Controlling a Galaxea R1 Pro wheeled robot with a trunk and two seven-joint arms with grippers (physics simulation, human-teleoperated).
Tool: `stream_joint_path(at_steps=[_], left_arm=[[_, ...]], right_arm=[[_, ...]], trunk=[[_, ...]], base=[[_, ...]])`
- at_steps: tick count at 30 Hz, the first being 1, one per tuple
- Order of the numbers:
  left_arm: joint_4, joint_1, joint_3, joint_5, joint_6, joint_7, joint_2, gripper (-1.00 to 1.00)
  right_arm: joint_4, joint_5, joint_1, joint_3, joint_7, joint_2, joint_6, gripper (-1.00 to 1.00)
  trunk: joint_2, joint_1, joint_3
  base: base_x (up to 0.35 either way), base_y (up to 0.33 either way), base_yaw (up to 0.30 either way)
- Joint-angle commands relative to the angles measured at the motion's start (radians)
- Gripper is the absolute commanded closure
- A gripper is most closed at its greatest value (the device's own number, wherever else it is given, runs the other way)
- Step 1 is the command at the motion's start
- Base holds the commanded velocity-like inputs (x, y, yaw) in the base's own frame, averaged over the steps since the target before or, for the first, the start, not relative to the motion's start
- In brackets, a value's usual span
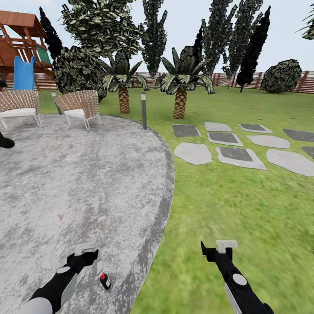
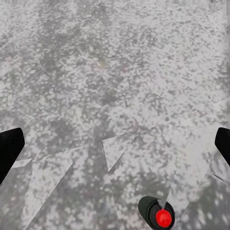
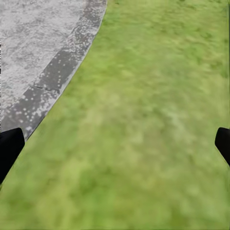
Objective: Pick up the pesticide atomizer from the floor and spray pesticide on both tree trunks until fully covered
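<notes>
The pesticide atomizer (image 1: 105, 281), a small dark bottle with a red top, stands on the grey speckled concrete floor (image 1: 78, 183) near its curved edge. My left gripper (image 1: 84, 256) hovers open just beside it, apart from it. In the left wrist view the atomizer (image 2: 157, 214) sits at the bottom, roughly between the open fingers but below their tips. My right gripper (image 1: 219, 250) hangs open over the lawn (image 1: 244, 209); the right wrist view has this gripper (image 3: 115, 146) empty above grass. The two pale-trunked trees are out of view.
Two wicker chairs (image 1: 80, 107) (image 1: 19, 108) and a grey lamp post (image 1: 143, 110) stand at the paving's far side. Two small palms (image 1: 180, 102) (image 1: 124, 98), stepping stones (image 1: 237, 155), a wooden playset (image 1: 22, 48) and the slat fence (image 1: 305, 83) lie beyond.
</notes>
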Motion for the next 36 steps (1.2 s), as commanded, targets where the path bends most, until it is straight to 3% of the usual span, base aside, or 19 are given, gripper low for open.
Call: stream_joint_path(at_steps=[1, 28, 31, 36], left_arm=[[0.001, -0.001, 0.006, 0.000, -0.003, -0.005, 0.000, -1.00], [0.014, -0.001, 0.006, -0.001, -0.005, -0.004, -0.002, -1.00], [0.014, 0.001, 0.006, -0.001, -0.014, -0.004, -0.003, -1.00], [0.016, 0.003, 0.006, -0.003, -0.097, -0.004, -0.004, -1.00]], right_arm=[[-0.005, 0.001, 0.000, 0.000, 0.000, 0.000, -0.003, -1.00], [-0.012, 0.002, 0.000, -0.005, 0.000, 0.000, -0.002, -1.00], [-0.011, 0.002, 0.000, -0.005, 0.000, 0.000, -0.001, -1.00], [-0.011, 0.002, 0.000, -0.005, -0.001, 0.001, -0.001, -1.00]], trunk=[[-0.007, 0.004, -0.004], [-0.190, 0.104, -0.097], [-0.190, 0.105, -0.113], [-0.191, 0.107, -0.140]], base=[[0.004, 0.002, -0.004], [0.000, 0.000, 0.000], [0.000, 0.000, 0.000], [0.000, 0.000, 0.000]])
